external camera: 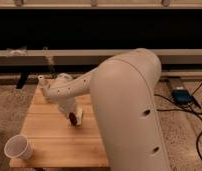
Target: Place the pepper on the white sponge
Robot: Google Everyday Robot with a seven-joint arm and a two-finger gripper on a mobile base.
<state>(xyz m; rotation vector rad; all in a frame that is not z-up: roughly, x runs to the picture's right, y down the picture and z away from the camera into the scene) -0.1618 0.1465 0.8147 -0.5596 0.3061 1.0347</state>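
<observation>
The dark red-brown pepper (73, 118) shows just below the end of my arm, over the middle of the wooden table (49, 142). A small off-white block, the white sponge (79, 116), lies right beside it, touching or partly under it. My gripper (70, 111) is at the end of the white arm, directly over the pepper and the sponge. The arm's wrist hides most of both things.
A white plastic cup (18, 148) stands at the table's front left corner. A pale upright object (42, 80) stands at the table's back left. My large white arm (129, 110) covers the right of the table. Cables and a blue box (181, 95) lie on the floor at right.
</observation>
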